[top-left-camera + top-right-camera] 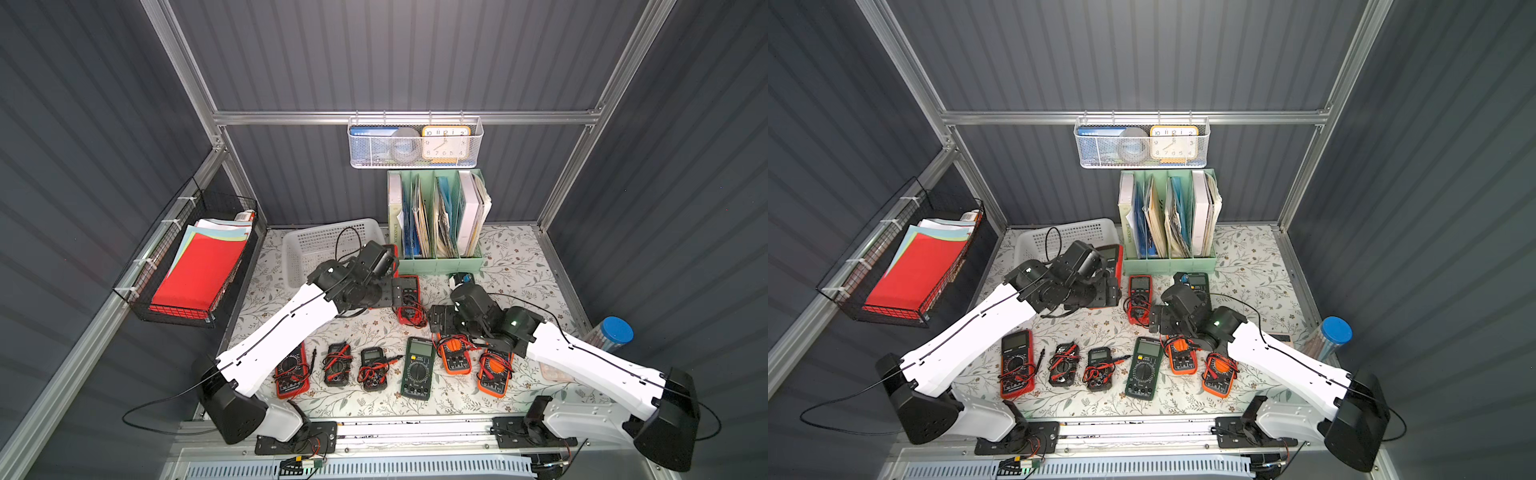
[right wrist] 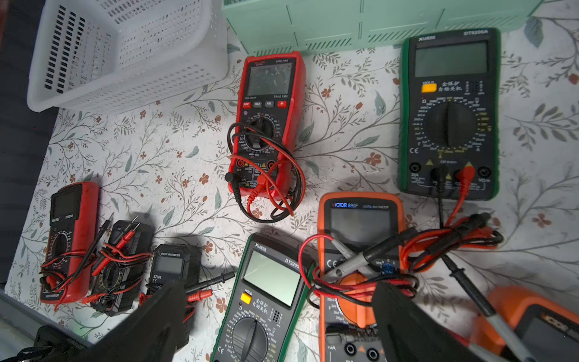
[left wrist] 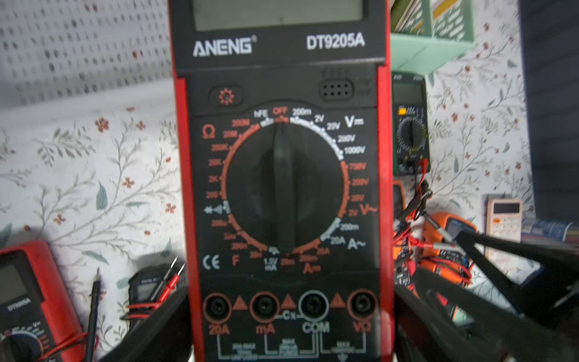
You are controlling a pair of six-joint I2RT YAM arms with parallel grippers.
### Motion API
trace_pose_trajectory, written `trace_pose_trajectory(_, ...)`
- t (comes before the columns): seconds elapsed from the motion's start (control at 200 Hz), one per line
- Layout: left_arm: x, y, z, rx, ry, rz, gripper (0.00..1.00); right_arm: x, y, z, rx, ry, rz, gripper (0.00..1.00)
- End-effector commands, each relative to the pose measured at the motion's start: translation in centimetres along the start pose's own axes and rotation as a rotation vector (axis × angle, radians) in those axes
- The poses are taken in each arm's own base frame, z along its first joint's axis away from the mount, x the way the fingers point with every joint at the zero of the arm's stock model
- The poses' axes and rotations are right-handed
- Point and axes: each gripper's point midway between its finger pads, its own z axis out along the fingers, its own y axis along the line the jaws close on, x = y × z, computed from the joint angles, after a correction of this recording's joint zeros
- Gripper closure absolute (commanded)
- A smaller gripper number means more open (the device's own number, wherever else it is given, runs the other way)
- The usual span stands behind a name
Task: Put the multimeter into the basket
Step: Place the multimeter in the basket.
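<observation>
You have nine meters in all. Eight lie on the flowered table (image 1: 365,328), and the ninth, the red ANENG multimeter (image 3: 282,175), is clamped in your left gripper (image 3: 291,316), whose fingers (image 3: 150,326) press on both long sides at its socket end. In both top views it sits at the right-hand end of the white basket (image 1: 316,245). You cannot tell from them whether it is over the rim or just beside it. The eight on the table come in pairs. There are two red: the front red meter (image 1: 1016,363) and the red meter with coiled leads (image 1: 1139,291). There are also two small black meters (image 1: 1064,365), two orange meters (image 1: 1181,355), and two green: the front green meter (image 1: 1144,368) and the back green meter (image 1: 1198,282). The back green meter shows in a top view only where your right arm does not cover it, while the right wrist view takes in all eight and the basket's perforated wall. The left wrist view gives you the held meter's dial set to OFF, plus one pale calculator (image 3: 504,219). Your right gripper (image 2: 282,316) hangs with its jaws spread wide and nothing between them, above the front green meter and an orange one. Only the top views show the two wall baskets, the black wire basket (image 1: 166,309) and the white mesh basket (image 1: 374,153). They also show one blue-lidded tube (image 1: 617,330). One green file rack (image 1: 436,262) stands just right of the basket.
</observation>
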Motion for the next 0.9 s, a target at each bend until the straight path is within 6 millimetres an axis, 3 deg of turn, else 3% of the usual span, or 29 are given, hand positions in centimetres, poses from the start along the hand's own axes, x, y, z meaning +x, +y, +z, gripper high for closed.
trace_pose_trajectory(0.0,-3.0,1.5,0.8,-0.069,-0.045,0.031,1.00,-0.9,0.6,-0.5,-0.021,-0.022,0.003,0.01)
trace_pose_trajectory(0.22,-8.1,4.1,3.2,-0.114,-0.069,-0.006,1.00,-0.9,0.6,-0.6,-0.022,-0.022,0.005,0.01)
trace_pose_trajectory(0.41,-10.6,6.2,7.4,-0.158,-0.044,-0.057,1.00,-0.8,0.7,-0.3,-0.025,-0.017,0.013,0.01)
trace_pose_trajectory(0.685,-11.4,10.2,14.8,-0.213,0.050,-0.152,1.00,-1.0,1.5,-0.3,-0.057,-0.018,0.030,0.01)
trace_pose_trajectory(0.88,-11.2,10.7,18.0,-0.225,0.092,-0.162,1.00,-1.5,2.2,-0.4,-0.080,-0.024,0.034,0.01)
trace_pose_trajectory(0.89,-11.2,10.7,18.1,-0.226,0.092,-0.161,1.00,-1.2,2.1,0.3,-0.069,-0.008,0.031,0.01)
